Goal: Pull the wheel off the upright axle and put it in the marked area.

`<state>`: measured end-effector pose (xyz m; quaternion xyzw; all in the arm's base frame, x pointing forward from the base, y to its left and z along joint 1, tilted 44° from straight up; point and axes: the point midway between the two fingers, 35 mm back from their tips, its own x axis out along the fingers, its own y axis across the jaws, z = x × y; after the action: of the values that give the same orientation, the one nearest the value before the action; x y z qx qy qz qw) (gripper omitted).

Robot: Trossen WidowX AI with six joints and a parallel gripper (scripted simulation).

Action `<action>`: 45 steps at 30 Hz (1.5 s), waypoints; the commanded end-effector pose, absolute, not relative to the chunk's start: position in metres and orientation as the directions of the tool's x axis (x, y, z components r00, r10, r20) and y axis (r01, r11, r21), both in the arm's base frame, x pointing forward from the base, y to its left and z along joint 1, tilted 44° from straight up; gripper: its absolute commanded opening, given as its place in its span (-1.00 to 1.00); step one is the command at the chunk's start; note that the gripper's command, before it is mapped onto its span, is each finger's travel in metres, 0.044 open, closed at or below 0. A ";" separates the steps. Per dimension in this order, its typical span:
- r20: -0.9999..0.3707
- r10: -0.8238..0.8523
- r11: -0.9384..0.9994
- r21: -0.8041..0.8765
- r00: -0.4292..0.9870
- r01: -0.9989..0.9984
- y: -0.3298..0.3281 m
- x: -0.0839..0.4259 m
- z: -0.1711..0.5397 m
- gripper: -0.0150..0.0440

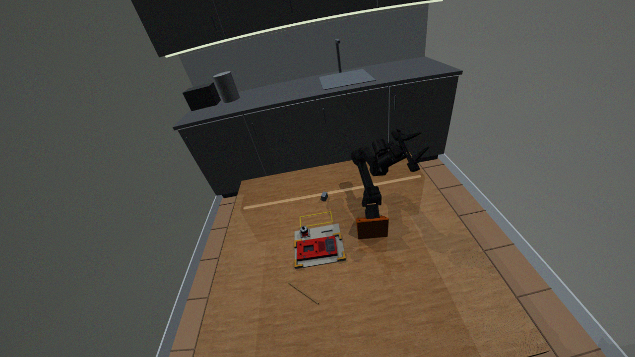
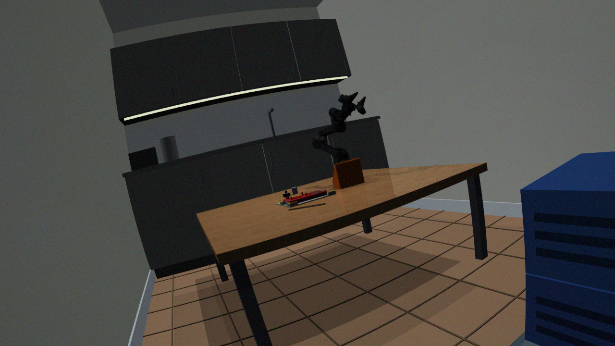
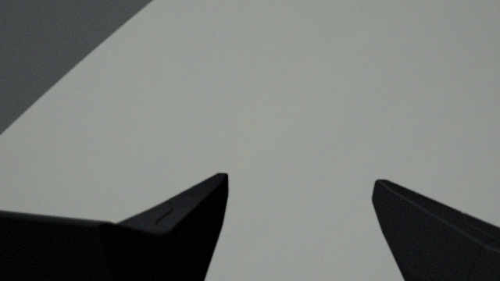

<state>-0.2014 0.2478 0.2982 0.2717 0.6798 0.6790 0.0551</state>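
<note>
A small dark wheel with a pale top (image 1: 304, 229) (image 2: 287, 191) sits at the back left corner of the grey base plate (image 1: 314, 232), apparently on its upright axle; the axle itself is too small to make out. The marked area, a yellow outline (image 1: 315, 214), lies on the table just behind the plate, with nothing visible inside it. My gripper (image 1: 424, 140) (image 2: 361, 94) (image 3: 300, 186) is open and empty. It is raised high at the right, far from the wheel, and points up and away from the plate. The wrist view shows only wall behind the fingers.
A red housing (image 1: 306, 255) lies on the plate. An orange block (image 1: 372, 228) (image 2: 349, 174) stands right of it, in front of the arm's base. A small grey block (image 1: 324, 196) (image 2: 294, 190) is behind the outline. A thin rod (image 1: 303, 293) (image 2: 307, 206) lies in front of the plate.
</note>
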 end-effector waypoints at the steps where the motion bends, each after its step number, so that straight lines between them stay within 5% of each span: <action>1: 0.183 0.651 0.027 0.964 -0.737 0.263 0.310 -0.170 0.281 0.53; 11: -0.097 0.902 0.221 0.941 -0.420 0.257 0.397 -0.068 0.223 0.53; 22: -0.449 0.894 0.411 0.820 0.003 0.399 0.432 0.065 0.157 0.53; 34: -0.812 0.459 0.493 0.571 0.361 0.656 0.369 0.229 0.075 0.53; 45: -0.917 -0.171 0.381 0.275 0.360 0.883 0.235 0.328 0.037 0.53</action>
<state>0.2999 0.2865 0.0439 0.4525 0.4764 -0.2708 0.7035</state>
